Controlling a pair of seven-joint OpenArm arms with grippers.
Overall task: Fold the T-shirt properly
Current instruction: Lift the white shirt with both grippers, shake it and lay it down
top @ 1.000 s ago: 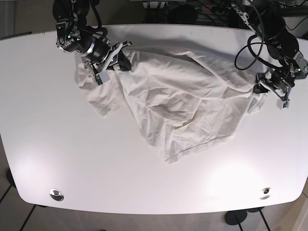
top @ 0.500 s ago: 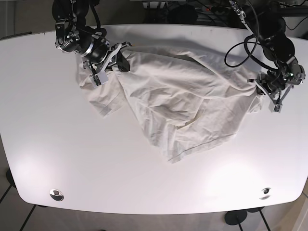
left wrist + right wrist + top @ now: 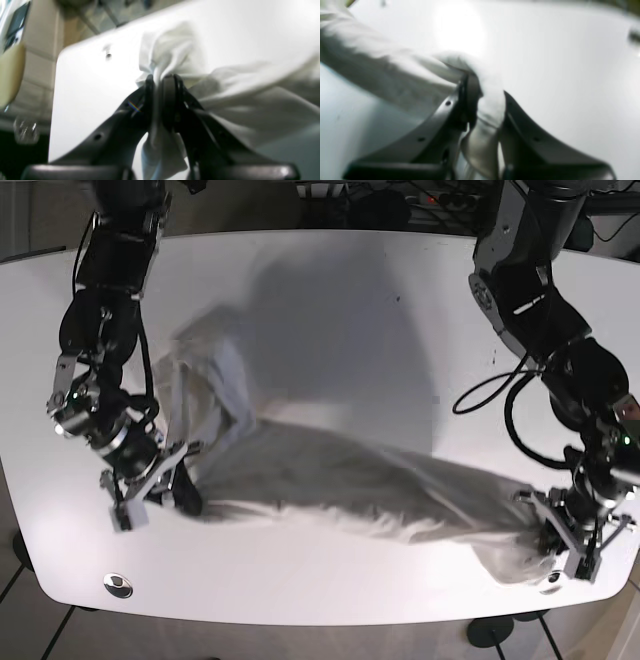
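The shirt [image 3: 340, 485] is smeared by motion in the base view, so its folds, hem and sleeves cannot be told apart. Both wrist views are soft: in the left one the cloth [image 3: 175, 57] beyond the left gripper [image 3: 161, 82] blurs into the table [image 3: 82, 82], and the gripper's base is cut off by the bottom edge. In the right one the right gripper [image 3: 483, 100] has its tips buried under bunched cloth [image 3: 485, 85]. A small dark mark [image 3: 634, 36] near the right edge is too blurred to name.
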